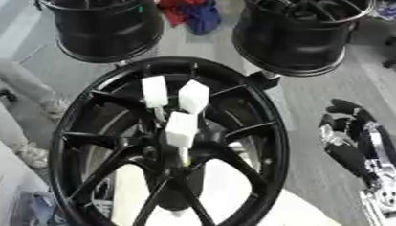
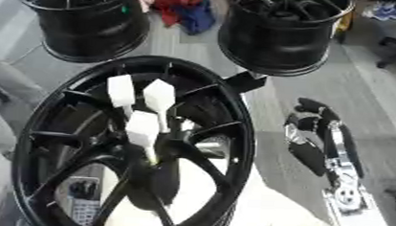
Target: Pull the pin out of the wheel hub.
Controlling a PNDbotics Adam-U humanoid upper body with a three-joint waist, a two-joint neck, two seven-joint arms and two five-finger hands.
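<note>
The task looks not yet started, as far as I can judge: three pins with white block heads stand in the centre of the black wheel hub [image 1: 170,147], and no hand touches any of them. The only hand in view is the right hand [image 2: 317,139], which hangs at the right side of the picture, well apart from the wheel, with its dark fingers [image 2: 312,106] pointing away from the robot; they look relaxed and bent toward the thumb, and they hold nothing. The left hand shows in no view. From the right hand, the wheel hub lies to the left, and the pins are further left again, past the near rim of the wheel. The lowest pin [image 1: 181,129] is the closest one to the robot; the left pin [image 1: 155,91] and the middle pin [image 1: 193,96] stand beyond it, just beside each other. Each pin has a thin pale shaft under the white head, and the shaft goes down toward the hub centre, so the long axis runs from the hub up toward the camera, leaning a little to the far side, with the head at the free end. How deep the shafts sit I cannot tell, because the spokes hide their lower ends. What is left is all of the work: the hand must travel left to a pin, close on the white head and draw it out along its shaft. Beyond the wheel, two other black rims [image 1: 101,22] stand on the floor.
</note>
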